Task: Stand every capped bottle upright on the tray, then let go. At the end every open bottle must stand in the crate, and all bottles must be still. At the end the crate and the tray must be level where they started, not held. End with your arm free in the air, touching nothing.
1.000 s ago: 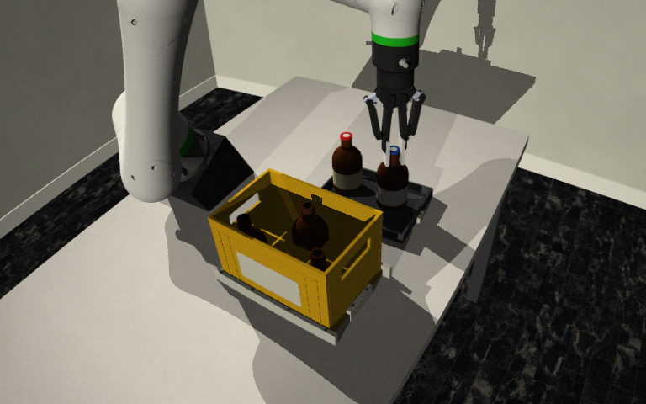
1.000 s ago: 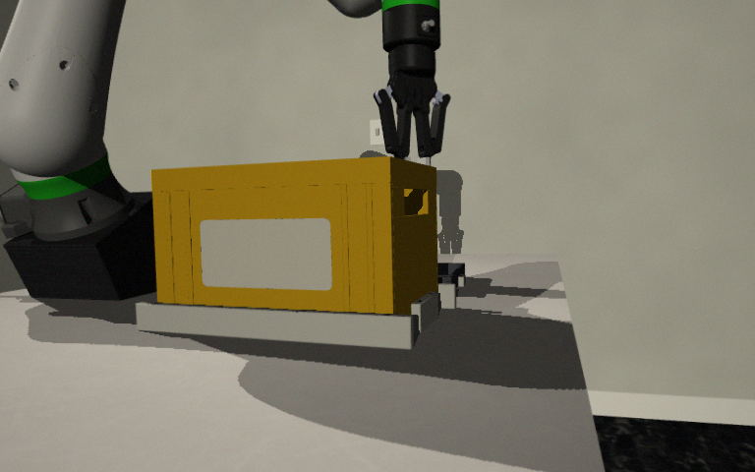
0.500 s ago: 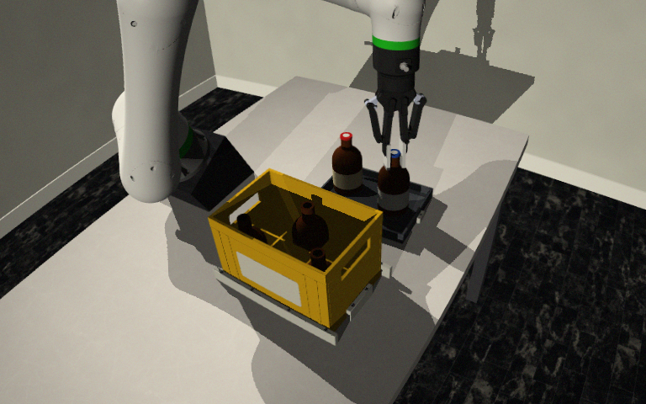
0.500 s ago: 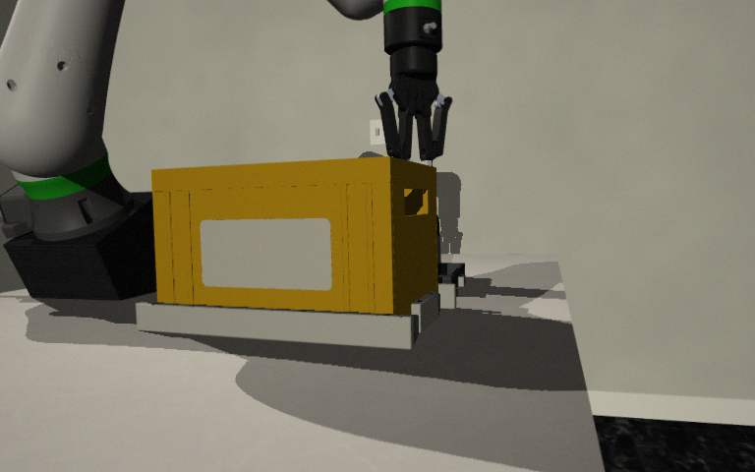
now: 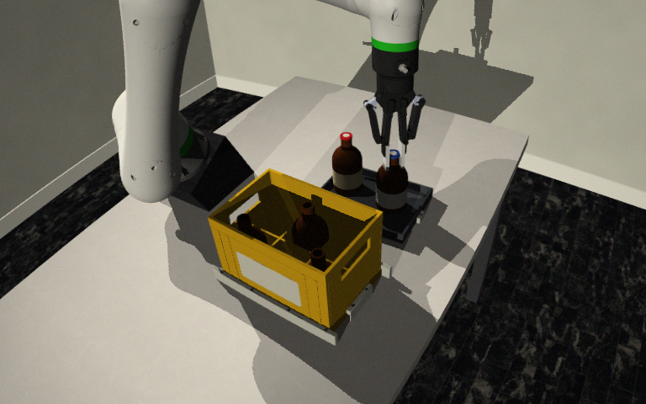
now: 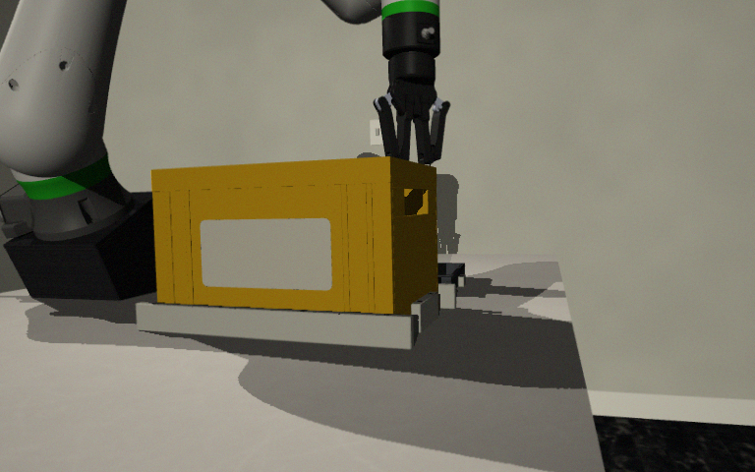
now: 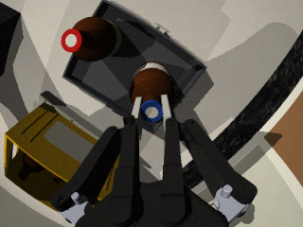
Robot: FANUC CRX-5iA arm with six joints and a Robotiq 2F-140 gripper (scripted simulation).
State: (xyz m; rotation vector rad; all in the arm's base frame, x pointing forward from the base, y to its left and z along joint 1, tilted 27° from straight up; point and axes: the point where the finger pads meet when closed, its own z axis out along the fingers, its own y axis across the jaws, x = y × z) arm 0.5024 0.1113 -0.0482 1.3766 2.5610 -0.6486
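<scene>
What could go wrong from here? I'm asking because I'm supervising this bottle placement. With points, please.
The gripper point(image 5: 395, 154) point(image 7: 151, 104) is shut on the blue-capped bottle point(image 5: 392, 183) point(image 7: 151, 85); opening it before the base rests flat could tip the bottle. The red-capped bottle point(image 5: 346, 164) point(image 7: 95, 39) stands close by on the tray point(image 5: 395, 236) point(image 7: 85, 85), so a sideways swing might knock it.
</scene>
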